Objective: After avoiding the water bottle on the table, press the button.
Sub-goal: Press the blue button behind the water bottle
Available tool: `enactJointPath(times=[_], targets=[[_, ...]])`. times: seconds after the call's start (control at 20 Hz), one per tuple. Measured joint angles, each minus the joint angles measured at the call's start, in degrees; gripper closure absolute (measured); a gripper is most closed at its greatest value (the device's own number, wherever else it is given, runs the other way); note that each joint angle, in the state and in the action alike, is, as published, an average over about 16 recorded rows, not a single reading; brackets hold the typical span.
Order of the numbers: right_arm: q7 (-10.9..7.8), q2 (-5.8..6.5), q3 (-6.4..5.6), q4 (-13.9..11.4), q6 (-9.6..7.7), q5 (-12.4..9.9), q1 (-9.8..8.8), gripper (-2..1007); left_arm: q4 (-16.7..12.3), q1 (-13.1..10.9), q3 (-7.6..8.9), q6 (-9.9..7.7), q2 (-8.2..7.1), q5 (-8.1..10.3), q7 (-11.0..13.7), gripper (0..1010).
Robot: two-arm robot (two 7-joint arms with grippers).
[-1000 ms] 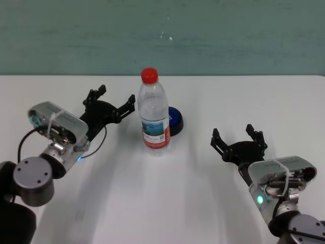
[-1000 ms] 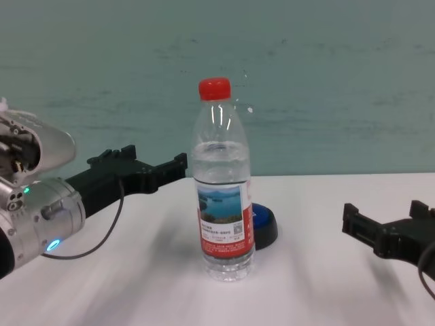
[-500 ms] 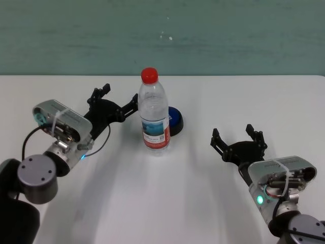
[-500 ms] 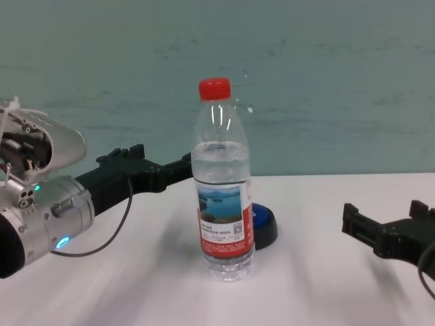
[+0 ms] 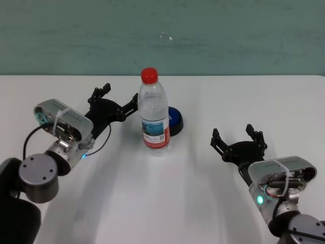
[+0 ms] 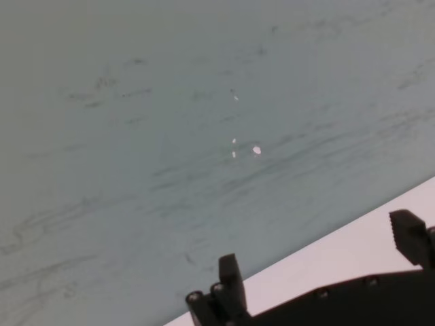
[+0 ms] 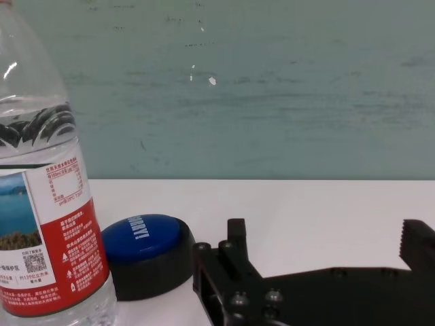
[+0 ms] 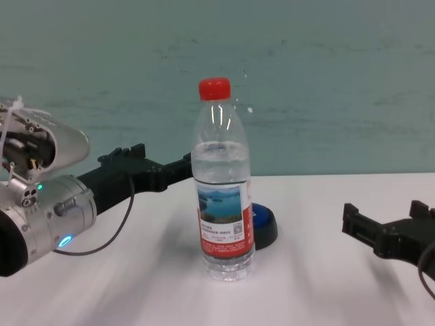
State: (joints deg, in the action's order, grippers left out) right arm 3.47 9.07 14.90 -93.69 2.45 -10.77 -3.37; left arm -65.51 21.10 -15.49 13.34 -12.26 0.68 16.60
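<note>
Clear plastic water bottle with red cap [image 5: 154,114] upright on the white table [image 5: 167,203], directly before the low blue dome button [image 5: 175,120]. Left gripper [image 5: 119,99], jaws apart, beside the bottle's upper left; right gripper [image 5: 238,138], jaws apart, rests well apart.

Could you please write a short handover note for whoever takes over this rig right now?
Left pincer: open, holding nothing, raised beside the water bottle on its left, one fingertip very close to the bottle's shoulder; contact cannot be told.
Right pincer: open, empty, parked low over the table on the right, well clear of everything.
Water bottle: upright, mid-table, red cap on.
Button: blue, just behind and right of the bottle, partly hidden by it in the head view.
Done: left arm brought up alongside the bottle, which stands undisturbed.
Left: pass the bottle without knocking it, then press the button, which is not yet touched.
</note>
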Motion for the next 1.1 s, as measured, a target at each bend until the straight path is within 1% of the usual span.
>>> enactJointPath(times=[0.65,1.1], targets=[[0.00,0.00,0.00,0.00,0.00,0.00,0.00,1,1.34,0.81,-0.12,0.14,0.25,-0.43,-0.24,0],[0.00,0.00,0.00,0.00,0.00,0.00,0.00,1,3.30,2.27,-0.42,0.69,0.58,-0.89,-0.15,0]])
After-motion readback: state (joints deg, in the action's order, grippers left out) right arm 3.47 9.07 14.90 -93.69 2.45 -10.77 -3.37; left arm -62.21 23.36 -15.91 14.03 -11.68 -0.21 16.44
